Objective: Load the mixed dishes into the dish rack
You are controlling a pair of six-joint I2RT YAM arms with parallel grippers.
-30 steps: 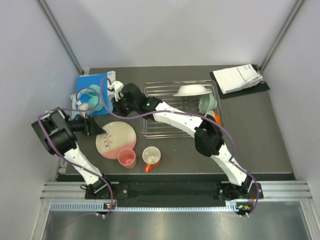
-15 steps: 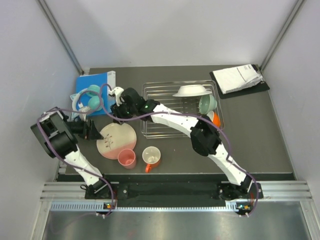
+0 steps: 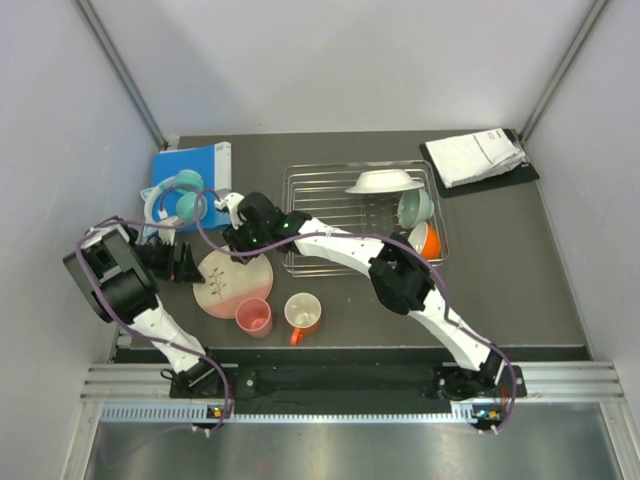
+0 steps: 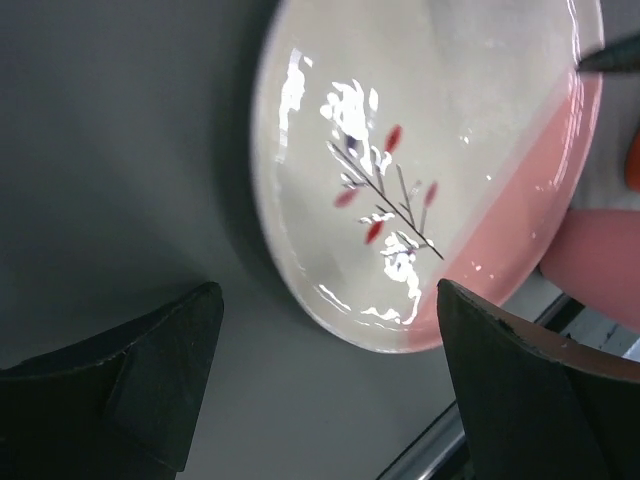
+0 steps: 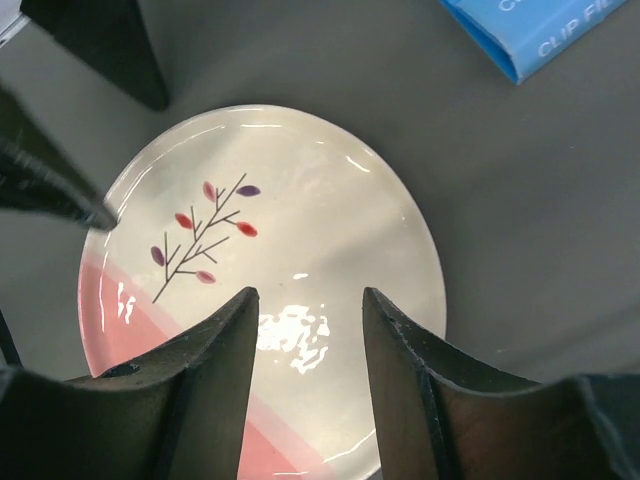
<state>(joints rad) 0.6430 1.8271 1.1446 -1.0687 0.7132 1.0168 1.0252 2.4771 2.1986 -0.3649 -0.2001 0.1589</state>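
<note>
The plate [image 3: 232,283] lies flat on the table [image 3: 520,280], left of the rack [image 3: 320,180], beside the pink cup [image 3: 254,316]. My right gripper [image 5: 307,297] hangs over it, jaws partly apart and holding nothing. My left gripper [image 4: 325,300] gapes wide at its left edge.

We see a dark surface [image 3: 500,285] carrying the plate [image 3: 230,285], pink cup [image 3: 254,316] and orange mug [image 3: 303,312] near the front, the dish rack [image 3: 330,190] behind, a blue book [image 3: 190,160] back left, and a black board [image 3: 528,170] back right.
</note>
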